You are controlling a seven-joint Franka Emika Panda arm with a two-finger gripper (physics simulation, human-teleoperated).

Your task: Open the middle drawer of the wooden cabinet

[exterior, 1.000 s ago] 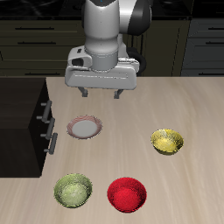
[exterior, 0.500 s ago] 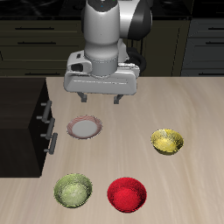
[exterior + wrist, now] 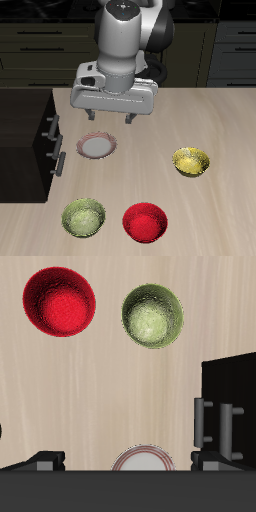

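Item: tabletop with four dishes, wooden cabinet at its edge, arm hovering, drawer untouched.

Nearest the front edge: red bowl and green bowl, side by side. Behind them: yellow bowl, and pink plate close to the wooden cabinet. The cabinet stands at the table's side, its face turned toward the plate; the middle drawer carries the second of three stacked silver handles. Farthest back: gripper, fingers spread apart, holding nothing, raised above the plate and well apart from the handles. Risks, as judged: the handles sit close together, so a misjudged descent could catch the neighbouring drawer; a low sideways approach could knock the plate.
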